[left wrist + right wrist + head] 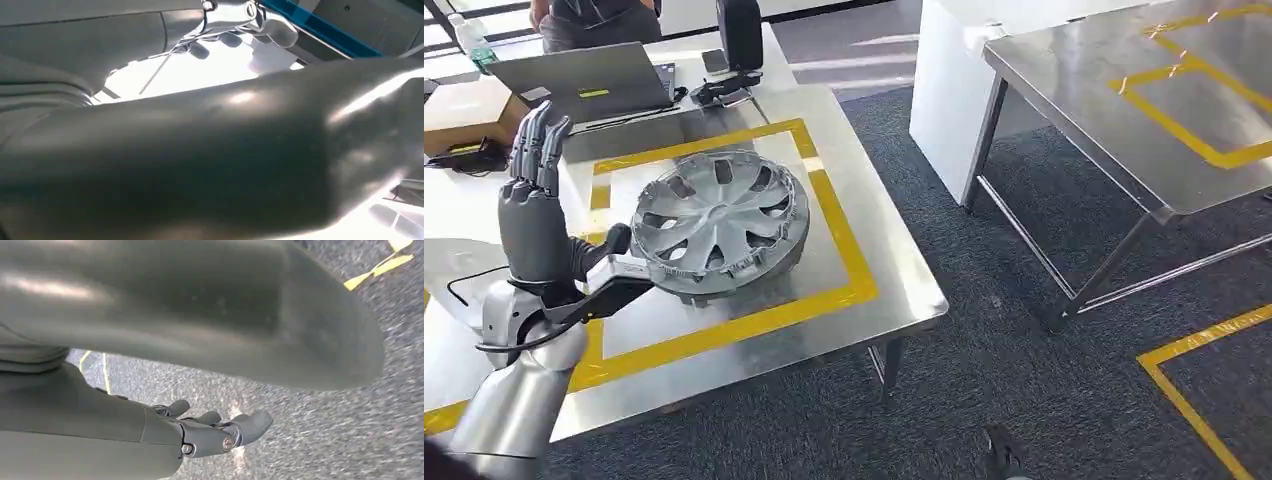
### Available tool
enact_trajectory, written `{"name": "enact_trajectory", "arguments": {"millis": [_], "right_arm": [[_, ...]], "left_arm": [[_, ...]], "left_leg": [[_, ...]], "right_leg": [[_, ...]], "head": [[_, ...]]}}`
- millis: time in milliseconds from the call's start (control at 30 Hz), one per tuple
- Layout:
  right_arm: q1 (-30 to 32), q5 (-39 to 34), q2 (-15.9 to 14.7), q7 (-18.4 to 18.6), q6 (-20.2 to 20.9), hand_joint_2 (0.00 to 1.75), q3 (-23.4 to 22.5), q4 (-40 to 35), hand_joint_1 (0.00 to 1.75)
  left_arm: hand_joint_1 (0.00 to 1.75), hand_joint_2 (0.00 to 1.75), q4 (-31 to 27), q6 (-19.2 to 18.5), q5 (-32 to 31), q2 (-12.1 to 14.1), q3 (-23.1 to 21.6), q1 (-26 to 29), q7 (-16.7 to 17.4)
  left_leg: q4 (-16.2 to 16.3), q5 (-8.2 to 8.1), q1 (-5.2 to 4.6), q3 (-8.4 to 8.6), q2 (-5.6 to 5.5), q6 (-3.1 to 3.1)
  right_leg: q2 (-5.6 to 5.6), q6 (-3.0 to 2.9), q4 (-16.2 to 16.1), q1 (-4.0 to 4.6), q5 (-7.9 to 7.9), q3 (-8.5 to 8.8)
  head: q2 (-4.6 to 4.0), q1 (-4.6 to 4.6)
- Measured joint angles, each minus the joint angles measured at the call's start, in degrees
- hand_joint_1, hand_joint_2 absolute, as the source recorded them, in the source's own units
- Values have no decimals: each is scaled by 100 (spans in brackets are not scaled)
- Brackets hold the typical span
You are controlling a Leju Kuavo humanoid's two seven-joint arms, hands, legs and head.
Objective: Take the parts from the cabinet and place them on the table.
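On the surface (894, 290), inside the yellow tape (824, 300), the hubcap (720, 222) lies flat, task's thing already placed. The left hand (536, 210) stands upright beside its rim, fingers straight and spread, holding nothing. A careless withdrawal could let the thumb nudge the rim and slide the hubcap off its mark. The right wrist view shows the right hand (215, 432) hanging over carpet, fingers loosely bent, empty.
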Motion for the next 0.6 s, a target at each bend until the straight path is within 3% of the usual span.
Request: {"name": "enact_trajectory", "arguments": {"millis": [33,67,100,167,200,233,267,300,333,367,400,433,467,500,533,567,600], "right_arm": [[-1,0,0,0,0,0,0,0,0],[-1,0,0,0,0,0,0,0,0],[1,0,0,0,-2,0,0,0,0],[-1,0,0,-2,-2,0,-2,0,0],[-8,-2,0,-4,-2,0,-4,0,0],[-3,-7,11,-13,-2,0,-7,0,0],[0,-20,11,-22,-4,0,-7,0,0],[-5,-35,9,-22,-9,0,-11,0,0],[-5,-42,11,-22,-11,0,-13,0,0],[7,-44,11,-22,-13,0,-18,0,0],[11,-46,15,-17,-15,0,-26,2,0],[15,-46,22,-4,-17,0,-35,2,0],[10,-48,22,-15,-26,0,-44,0,0],[2,-48,11,-24,-33,0,-52,0,0],[1,-48,4,-24,-35,0,-63,0,0],[3,-50,4,-26,-37,0,-77,0,0],[6,-61,4,-26,-37,0,-98,0,0]], "left_arm": [[0,0,0,0,2,5,0,11,0],[0,0,0,0,9,9,-2,22,0],[0,0,0,0,26,11,-2,28,-4],[0,0,-2,0,39,9,-2,18,-11],[0,0,-11,0,39,7,-2,2,-20],[0,0,-41,0,39,-2,-4,-9,-22],[0,0,-52,2,39,-11,-7,-12,-24],[0,0,-48,2,39,-11,-11,-29,-24],[0,0,-46,0,37,-13,-26,-26,-24],[0,0,-44,2,33,-24,-35,-21,-22],[0,0,-39,2,26,-41,-42,-27,-20],[0,0,-44,2,9,-65,-50,-30,-17],[0,0,-48,2,0,-90,-55,-25,-13],[0,0,-46,2,0,-89,-61,-16,-2],[0,0,-39,2,-2,-92,-70,-2,4],[0,0,-35,0,-7,-92,-74,15,11],[0,0,-35,2,-11,-92,-76,31,13]], "left_leg": [[343,-100,0,-53,-1,-1],[445,-46,0,-2,-1,9],[331,102,-1,145,-2,28],[-506,428,-14,786,-14,110],[-1013,383,-33,1174,-37,171],[-1434,198,-76,1435,-41,196],[-1366,284,-84,1366,-35,183],[-1422,296,-108,1336,-47,214],[-1421,335,-138,1307,-45,258],[-1489,439,-103,1269,-34,321],[-1520,529,-73,1261,2,353],[-1538,606,-64,1164,-11,416],[-1536,692,-63,1067,-7,432],[-1531,755,-66,982,0,437],[-1522,823,-71,887,10,437],[-1512,881,-70,802,23,434],[-1497,943,-69,710,26,424]], "right_leg": [[0,2,2,6,60,-79],[1,7,4,10,121,-154],[1,15,4,15,173,-220],[5,43,5,26,289,-345],[5,59,14,19,334,-366],[10,104,14,41,372,-403],[1,150,-27,13,429,-375],[4,191,-41,4,483,-370],[3,235,-82,-27,539,-365],[17,288,-134,11,613,-388],[19,295,-75,-22,476,-441],[4,315,136,-12,145,-525],[4,346,546,-16,-259,-646],[5,369,980,-14,-543,-754],[5,389,1416,-10,-705,-837],[5,396,1628,-9,-677,-828],[4,399,1595,-10,-515,-704]], "head": [[0,0],[-2,0],[0,0],[0,2],[0,2],[0,4],[0,26],[0,-4],[-2,2],[-2,-9],[0,-9],[0,15],[-2,26],[0,26],[0,26],[0,26],[-2,26]]}}
